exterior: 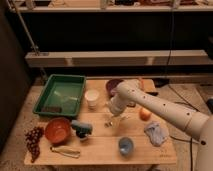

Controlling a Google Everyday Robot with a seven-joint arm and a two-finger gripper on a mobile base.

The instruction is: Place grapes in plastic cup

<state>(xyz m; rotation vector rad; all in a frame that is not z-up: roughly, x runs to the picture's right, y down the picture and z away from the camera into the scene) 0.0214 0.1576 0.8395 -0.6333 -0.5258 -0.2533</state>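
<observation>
The grapes (33, 140), a long dark purple-red bunch, lie at the table's front left corner, just left of the orange bowl (57, 130). The plastic cup (125, 145), small and light blue, stands upright near the front edge, right of centre. My gripper (112, 120) hangs from the white arm (160, 107) over the middle of the table. It points down, behind and slightly left of the cup and far to the right of the grapes. Nothing shows in it.
A green tray (60, 95) sits at the back left, with a white cup (92, 98) and a purple bowl (114, 86) behind the gripper. A teal object (81, 128), a thin tool (65, 151), an orange fruit (145, 114) and a blue cloth (156, 133) lie on the wooden table (100, 150).
</observation>
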